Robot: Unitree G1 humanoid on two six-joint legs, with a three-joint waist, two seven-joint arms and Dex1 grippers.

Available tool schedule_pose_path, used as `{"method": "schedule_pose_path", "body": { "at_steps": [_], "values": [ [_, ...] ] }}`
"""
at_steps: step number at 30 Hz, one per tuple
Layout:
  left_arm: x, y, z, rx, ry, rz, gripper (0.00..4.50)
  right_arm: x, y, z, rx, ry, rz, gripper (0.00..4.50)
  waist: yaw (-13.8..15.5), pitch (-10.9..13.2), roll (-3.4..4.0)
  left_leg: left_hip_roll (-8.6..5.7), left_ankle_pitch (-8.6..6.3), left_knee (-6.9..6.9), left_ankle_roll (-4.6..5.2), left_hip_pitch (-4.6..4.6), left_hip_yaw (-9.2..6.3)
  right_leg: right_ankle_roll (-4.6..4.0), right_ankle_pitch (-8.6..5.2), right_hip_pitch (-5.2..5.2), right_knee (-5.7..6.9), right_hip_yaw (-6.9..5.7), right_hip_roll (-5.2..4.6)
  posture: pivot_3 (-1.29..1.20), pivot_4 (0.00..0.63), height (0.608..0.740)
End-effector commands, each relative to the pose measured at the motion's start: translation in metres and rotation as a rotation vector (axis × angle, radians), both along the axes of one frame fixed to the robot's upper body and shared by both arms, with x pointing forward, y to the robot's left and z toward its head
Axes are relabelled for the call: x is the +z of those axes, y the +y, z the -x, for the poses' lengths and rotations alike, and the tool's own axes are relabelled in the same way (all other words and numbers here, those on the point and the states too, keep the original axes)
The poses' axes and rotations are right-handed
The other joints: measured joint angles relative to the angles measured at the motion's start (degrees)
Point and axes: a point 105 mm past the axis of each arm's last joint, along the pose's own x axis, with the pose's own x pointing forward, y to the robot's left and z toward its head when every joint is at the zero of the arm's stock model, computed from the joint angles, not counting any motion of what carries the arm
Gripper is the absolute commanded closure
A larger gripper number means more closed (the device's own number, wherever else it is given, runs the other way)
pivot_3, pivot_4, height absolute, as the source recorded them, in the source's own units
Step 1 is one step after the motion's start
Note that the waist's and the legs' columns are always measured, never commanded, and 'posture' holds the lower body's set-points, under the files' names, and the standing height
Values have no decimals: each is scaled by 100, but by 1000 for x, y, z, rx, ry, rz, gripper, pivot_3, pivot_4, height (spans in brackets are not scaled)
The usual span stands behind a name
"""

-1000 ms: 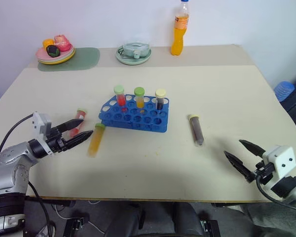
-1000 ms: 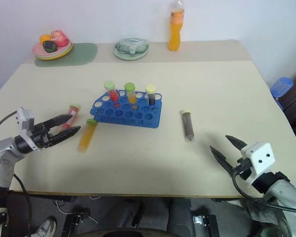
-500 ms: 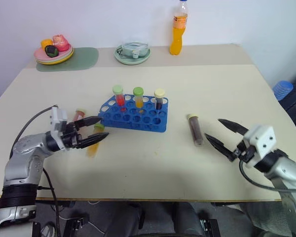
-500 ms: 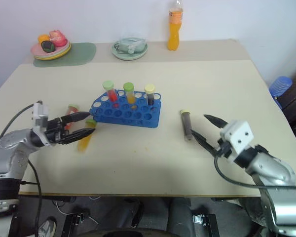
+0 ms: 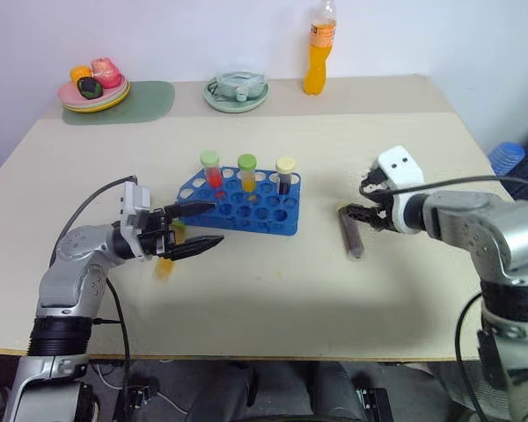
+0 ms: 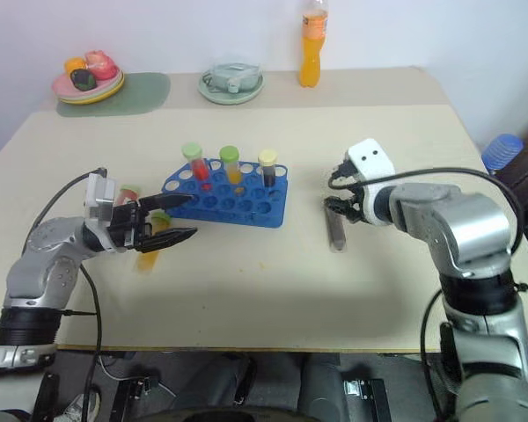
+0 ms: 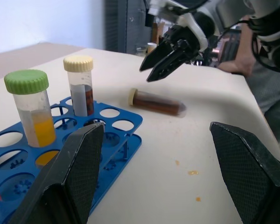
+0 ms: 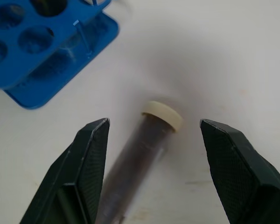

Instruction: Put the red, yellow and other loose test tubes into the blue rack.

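Lying flat, the brown tube (image 8: 144,154) sits between the spread right gripper (image 8: 154,140) fingers.

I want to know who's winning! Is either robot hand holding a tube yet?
No. Both the left gripper and right gripper are open and empty.

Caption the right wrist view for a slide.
Open right pincer poised around the brown tube lying beside the blue rack.

Yellow-orange tube (image 5: 165,260) mostly hidden behind the left pincer (image 5: 204,225), red tube (image 6: 126,192) reduced to a sliver behind that pincer's wrist, dark brown tube (image 8: 141,161) motion-blurred, stack of blue cups (image 5: 508,160) near the picture's edge
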Motion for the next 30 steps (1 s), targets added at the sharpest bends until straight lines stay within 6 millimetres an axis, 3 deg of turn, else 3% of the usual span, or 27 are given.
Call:
{"method": "schedule_pose_path", "body": {
  "at_steps": [1,26,29,30],
  "values": [
    [6,-5,4,-23,-26,0,807,5,2,-5,-39,60,-69,1324,-11,0,0,2,-3,0,5,2,14,1,3,-2,-1,-1,-3,0,150,740],
    [4,-4,15,1,24,14,807,-37,6,-32,-173,352,-87,1324,-38,1,2,21,-10,1,18,14,74,8,38,-11,-11,-1,-2,0,150,740],
    [4,-3,16,4,31,17,729,-44,4,-31,-180,364,-56,2187,-41,0,2,22,-10,1,17,17,75,7,39,-10,-10,-1,-1,0,150,740],
    [4,-3,16,5,32,17,729,-46,4,-30,-178,361,-48,2660,-46,0,2,22,-10,1,18,17,75,7,39,-10,-11,-1,-1,0,150,740]
  ]
}}
